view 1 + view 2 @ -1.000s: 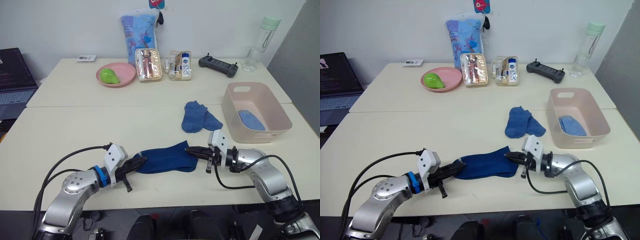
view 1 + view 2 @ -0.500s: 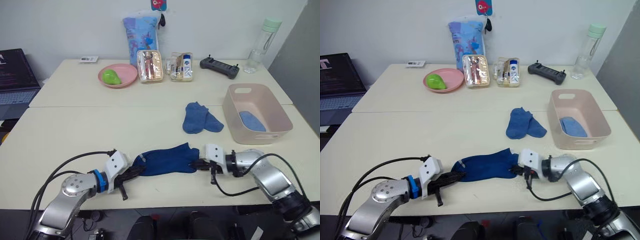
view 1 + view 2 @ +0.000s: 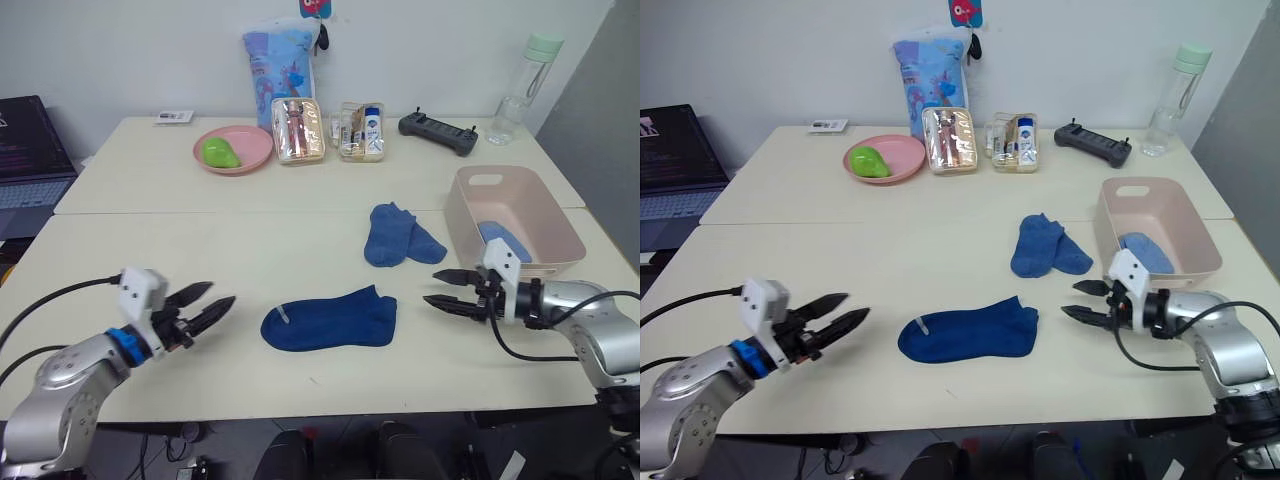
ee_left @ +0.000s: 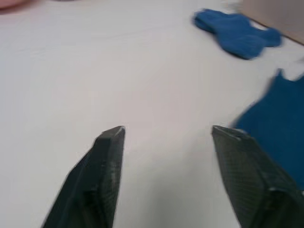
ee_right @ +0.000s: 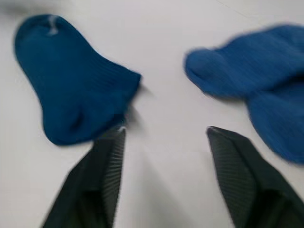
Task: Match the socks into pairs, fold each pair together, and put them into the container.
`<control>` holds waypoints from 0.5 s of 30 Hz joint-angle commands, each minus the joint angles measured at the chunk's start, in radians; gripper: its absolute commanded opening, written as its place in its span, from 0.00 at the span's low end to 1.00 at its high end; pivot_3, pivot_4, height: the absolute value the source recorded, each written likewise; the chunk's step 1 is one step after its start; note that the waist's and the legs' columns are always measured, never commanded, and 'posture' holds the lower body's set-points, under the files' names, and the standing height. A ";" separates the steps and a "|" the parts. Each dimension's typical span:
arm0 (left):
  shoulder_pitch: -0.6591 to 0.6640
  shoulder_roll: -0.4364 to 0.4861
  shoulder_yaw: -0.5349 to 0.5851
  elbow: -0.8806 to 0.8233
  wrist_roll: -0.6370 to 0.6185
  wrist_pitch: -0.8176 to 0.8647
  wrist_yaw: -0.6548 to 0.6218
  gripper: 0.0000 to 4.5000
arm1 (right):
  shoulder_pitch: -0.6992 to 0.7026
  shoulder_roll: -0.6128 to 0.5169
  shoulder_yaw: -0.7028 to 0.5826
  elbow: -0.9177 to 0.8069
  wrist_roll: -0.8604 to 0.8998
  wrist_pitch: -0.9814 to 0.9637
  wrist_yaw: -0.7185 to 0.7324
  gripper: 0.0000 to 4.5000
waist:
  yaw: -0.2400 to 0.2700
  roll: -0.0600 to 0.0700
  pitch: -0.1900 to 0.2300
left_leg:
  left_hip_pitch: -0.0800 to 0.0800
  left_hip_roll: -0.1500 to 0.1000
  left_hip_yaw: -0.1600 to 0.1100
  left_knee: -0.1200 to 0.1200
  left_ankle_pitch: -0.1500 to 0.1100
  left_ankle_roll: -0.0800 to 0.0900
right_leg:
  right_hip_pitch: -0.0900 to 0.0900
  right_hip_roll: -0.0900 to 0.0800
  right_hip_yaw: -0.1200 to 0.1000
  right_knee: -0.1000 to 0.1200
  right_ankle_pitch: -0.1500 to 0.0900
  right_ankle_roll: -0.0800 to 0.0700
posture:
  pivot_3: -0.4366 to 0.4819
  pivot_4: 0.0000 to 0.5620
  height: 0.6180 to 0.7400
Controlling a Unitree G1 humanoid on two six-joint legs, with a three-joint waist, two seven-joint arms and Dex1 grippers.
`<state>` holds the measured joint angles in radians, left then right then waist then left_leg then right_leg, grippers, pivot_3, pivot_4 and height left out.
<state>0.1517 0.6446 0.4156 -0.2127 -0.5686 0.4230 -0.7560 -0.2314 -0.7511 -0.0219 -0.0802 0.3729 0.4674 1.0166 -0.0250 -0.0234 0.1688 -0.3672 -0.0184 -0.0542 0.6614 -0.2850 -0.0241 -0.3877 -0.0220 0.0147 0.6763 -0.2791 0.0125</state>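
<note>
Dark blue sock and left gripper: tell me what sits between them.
Nothing: in the left eye view, only bare table separates the open left gripper from the dark blue sock.

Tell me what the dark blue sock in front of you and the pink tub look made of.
The dark blue sock looks like soft matte knit fabric: it lies limp and flat, with ribbing visible in the right wrist view. The pink tub looks like molded plastic, smooth with a slight sheen, rigid flared walls and cut-out handle slots.
</note>
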 commanded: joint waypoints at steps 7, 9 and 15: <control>0.034 -0.038 -0.006 -0.050 0.058 -0.077 0.037 1.00 | -0.019 0.107 0.068 -0.080 0.036 0.126 -0.080 1.00 | -0.001 0.000 0.000 | 0.000 0.000 0.000 0.000 0.000 0.000 | 0.000 0.000 0.000 0.000 0.000 0.000 | 0.48 0.27 1.00; 0.031 -0.035 -0.027 -0.061 0.068 -0.082 0.028 1.00 | -0.047 0.164 0.124 -0.079 0.008 0.202 -0.138 1.00 | -0.002 0.000 0.000 | 0.000 0.000 0.000 0.000 0.000 0.000 | 0.000 0.000 0.000 0.000 0.000 0.000 | 0.48 0.27 1.00; 0.038 -0.036 -0.051 -0.089 0.074 -0.080 0.024 1.00 | -0.045 0.218 0.222 -0.141 0.015 0.305 -0.165 1.00 | -0.001 0.000 0.000 | 0.000 0.000 0.000 0.000 0.000 0.000 | 0.000 0.000 0.000 -0.001 0.000 0.000 | 0.48 0.27 1.00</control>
<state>0.1881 0.6055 0.3590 -0.2632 -0.4946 0.3605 -0.7313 -0.2887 -0.5351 0.1580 -0.1690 0.3744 0.7375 0.8431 -0.0257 -0.0237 0.1685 -0.3675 -0.0181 -0.0545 0.6611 -0.2853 -0.0245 -0.3880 -0.0220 0.0149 0.6756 -0.2791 0.0124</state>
